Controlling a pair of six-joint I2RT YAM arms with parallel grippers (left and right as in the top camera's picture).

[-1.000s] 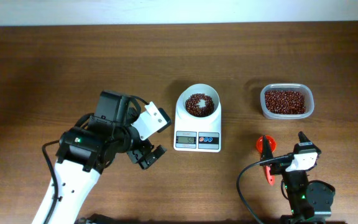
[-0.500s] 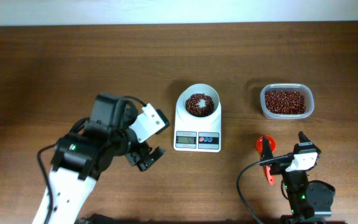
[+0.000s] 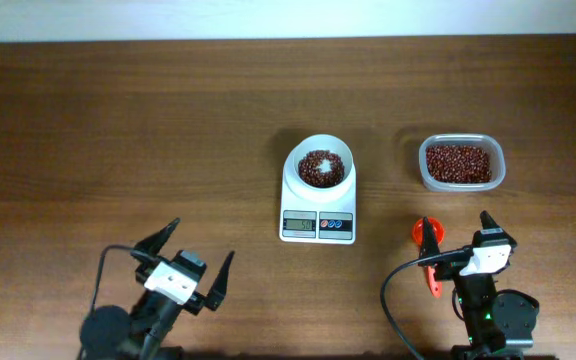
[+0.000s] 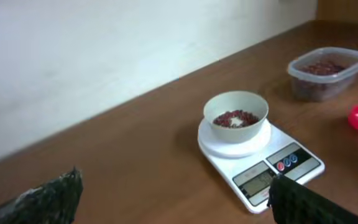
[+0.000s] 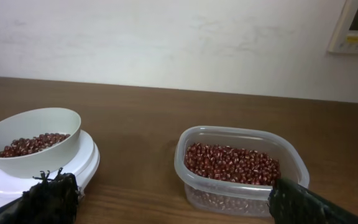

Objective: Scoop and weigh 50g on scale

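The white scale (image 3: pixel 317 203) stands mid-table, its round bowl (image 3: pixel 293 160) holding a small heap of red beans (image 3: pixel 319 169). A red scoop (image 3: pixel 427 234) lies on the table right of the scale. My right gripper (image 3: pixel 455 228) stands open beside the scoop, its left finger over it, nothing held. At the front left my left gripper (image 3: pixel 203 240) is open and empty, well away from the scale. The left wrist view shows the scale (image 4: pixel 263 163) ahead between that gripper's (image 4: pixel 174 180) spread fingers. In the right wrist view, the right gripper (image 5: pixel 169 184) faces the clear tub of beans.
A clear plastic tub of red beans (image 3: pixel 461 163) sits at the back right, also in the right wrist view as tub (image 5: pixel 241 171) and in the left wrist view as tub (image 4: pixel 328 70). A wall runs along the table's far edge.
My left arm has pulled back from beside the scale to the table's front left edge, still open. The right arm, scoop and scale have not moved.
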